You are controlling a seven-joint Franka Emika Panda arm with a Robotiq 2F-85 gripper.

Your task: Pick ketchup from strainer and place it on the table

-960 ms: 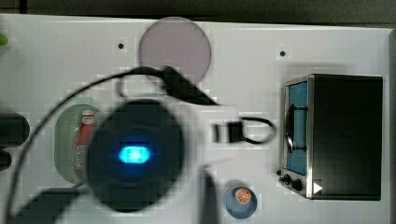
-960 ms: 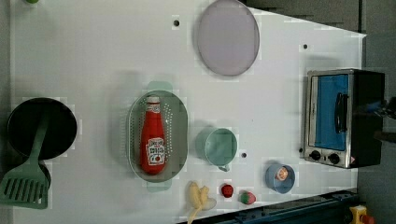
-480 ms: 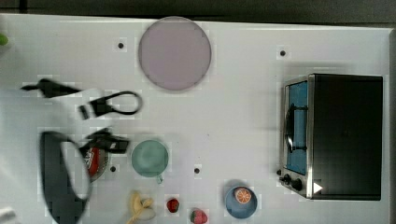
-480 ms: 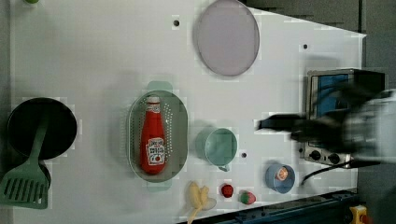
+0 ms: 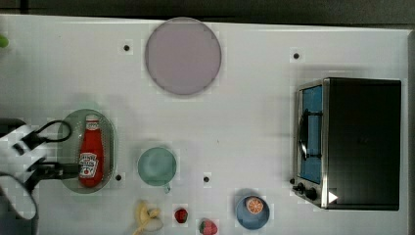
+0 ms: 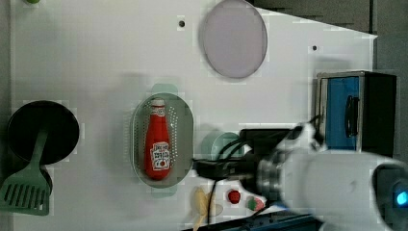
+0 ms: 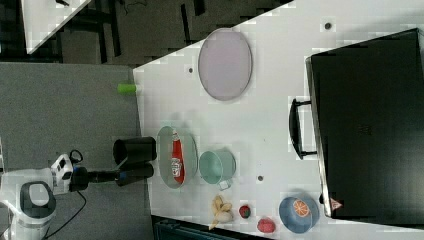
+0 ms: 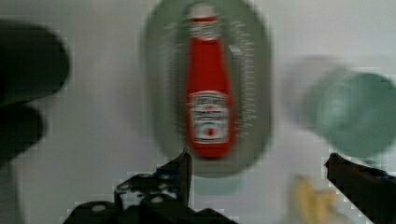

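Small red plastic ketchup bottle (image 5: 91, 152) with white cap and white-and-red label lay flat on its side inside the pale green oval perforated plastic strainer (image 5: 110, 128), cap toward the top view's top. Strainer sat on the large flat white tabletop (image 5: 244, 122), a round green cup (image 5: 156, 166) just beside it on the top view's right.

Black two-fingered gripper (image 8: 261, 179) hung above the strainer's base end, fingers spread wide, nothing between them. In the wrist view one fingertip (image 8: 184, 161) sat near the bottle's bottom edge; the other was well off toward the cup. Bottle not yet touched.

Handling, as a judgement: bottle looked light, a smooth rounded plastic body, probably a little squeezable and slick. It could roll within the strainer if nudged on one side only. Best hold seemed across the wide labelled belly (image 8: 208, 116), jaws either side of the long axis. The neck tapers and would likely slip. The strainer's raised rim may crowd the fingers.
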